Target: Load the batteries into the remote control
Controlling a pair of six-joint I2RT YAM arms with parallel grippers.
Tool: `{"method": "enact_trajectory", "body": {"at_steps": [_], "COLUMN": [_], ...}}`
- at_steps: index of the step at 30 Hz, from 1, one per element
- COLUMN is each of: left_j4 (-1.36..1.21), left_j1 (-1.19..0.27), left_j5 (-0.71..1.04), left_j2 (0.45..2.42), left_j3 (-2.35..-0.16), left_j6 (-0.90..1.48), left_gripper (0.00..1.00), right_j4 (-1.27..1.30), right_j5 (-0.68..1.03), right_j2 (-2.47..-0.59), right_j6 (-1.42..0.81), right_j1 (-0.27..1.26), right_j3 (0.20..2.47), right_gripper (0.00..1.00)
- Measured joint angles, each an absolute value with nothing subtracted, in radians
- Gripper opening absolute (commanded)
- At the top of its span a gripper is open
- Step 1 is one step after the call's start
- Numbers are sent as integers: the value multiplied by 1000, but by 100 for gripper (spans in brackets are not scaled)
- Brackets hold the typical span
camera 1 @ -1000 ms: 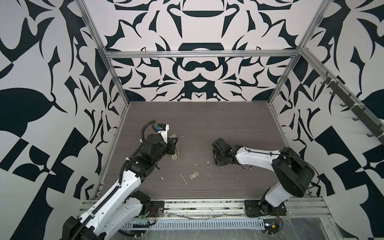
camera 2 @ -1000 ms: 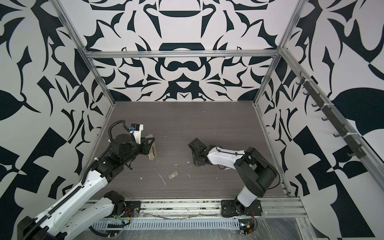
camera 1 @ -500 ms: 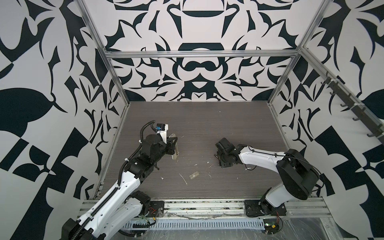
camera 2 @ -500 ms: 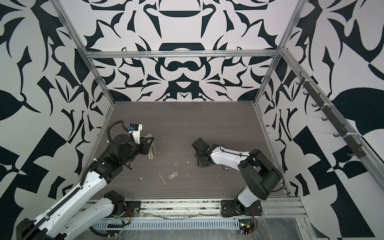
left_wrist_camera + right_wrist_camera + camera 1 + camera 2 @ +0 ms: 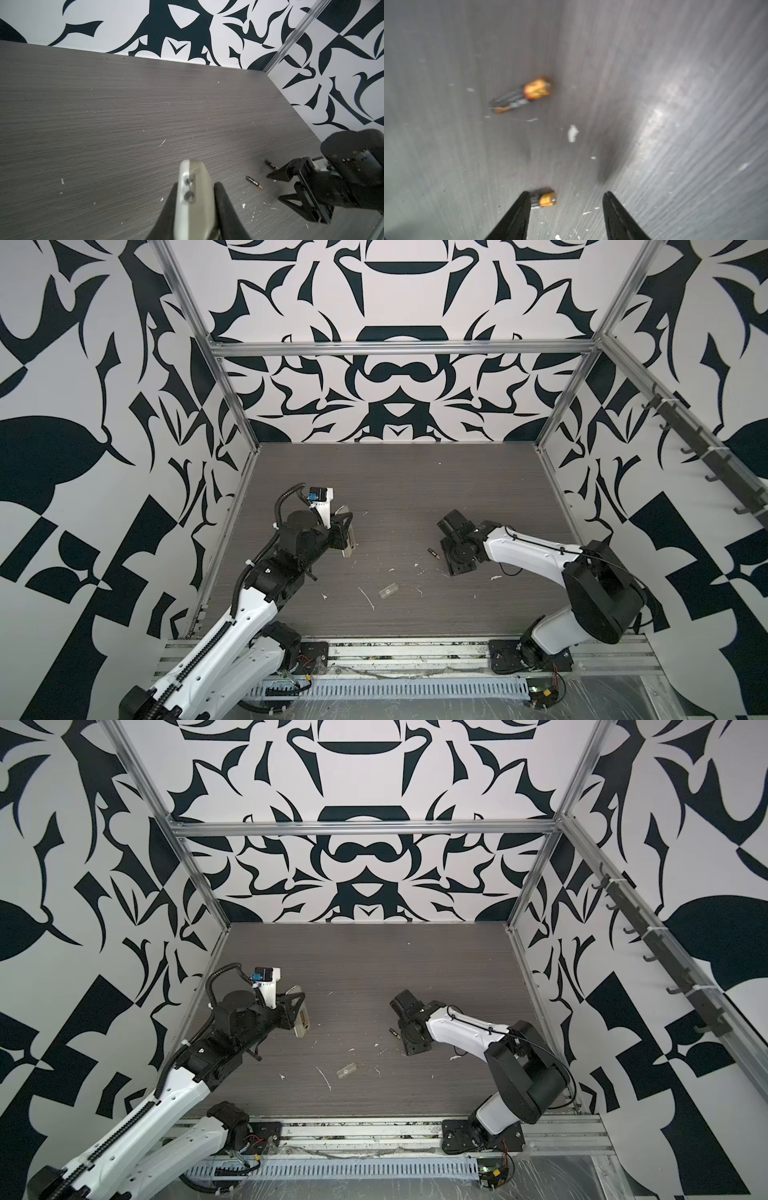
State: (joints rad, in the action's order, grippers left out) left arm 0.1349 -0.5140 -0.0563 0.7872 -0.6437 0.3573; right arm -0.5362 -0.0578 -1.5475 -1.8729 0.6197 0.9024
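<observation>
Here, the left fingers (image 5: pixel 168 207) are clamped on the white remote control (image 5: pixel 193 176), holding it on edge over the grey desk (image 5: pixel 415 489). Well apart from the remote control, both batteries (image 5: pixel 254 182) lie loose on the desk. The right fingers (image 5: pixel 517 218) hang over them, spread and empty; the near battery (image 5: pixel 544 200) sits at the tip of one finger, the far battery (image 5: pixel 523 96) beyond. The step appears to be picking up a first battery: next, centre the fingers on it, lower, and close.

Grey wood-grain table (image 5: pixel 395 485). Battery (image 5: pixel 254 182) and second battery (image 5: pixel 270 164) lie flat right of centre, near each other, not touching. Translucent cover piece (image 5: pixel 388 591) lies toward the front edge, mid-width. White scraps (image 5: pixel 368 598) are scattered around it.
</observation>
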Motion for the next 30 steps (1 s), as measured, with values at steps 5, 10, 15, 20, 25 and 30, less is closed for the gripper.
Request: {"method": "enact_trajectory", "body": {"at_steps": [5, 10, 15, 20, 25, 30], "left_j4": [132, 123, 125, 129, 162, 165], "left_j1": [-514, -514, -514, -514, -514, -514], "left_j5": [-47, -27, -19, -19, -17, -1], "left_j2": [778, 773, 759, 720, 732, 740], "left_j3": [-643, -626, -626, -626, -646, -666], "left_j6": [359, 363, 366, 368, 370, 374], "left_gripper": [0, 0, 0, 0, 0, 0], "right_j4": [-583, -706, -831, -869, -819, -762], "right_j5": [-25, 5, 11, -24, -17, 36], "right_j2": [-1626, -1770, -1834, -1783, -1686, -1660], "right_j6": [-1472, -1003, -613, -338, -131, 58], "right_j1": [564, 534, 561, 584, 581, 577], "right_j3": [1111, 1342, 1467, 1479, 1400, 1301], "right_gripper": [59, 61, 64, 63, 72, 74]}}
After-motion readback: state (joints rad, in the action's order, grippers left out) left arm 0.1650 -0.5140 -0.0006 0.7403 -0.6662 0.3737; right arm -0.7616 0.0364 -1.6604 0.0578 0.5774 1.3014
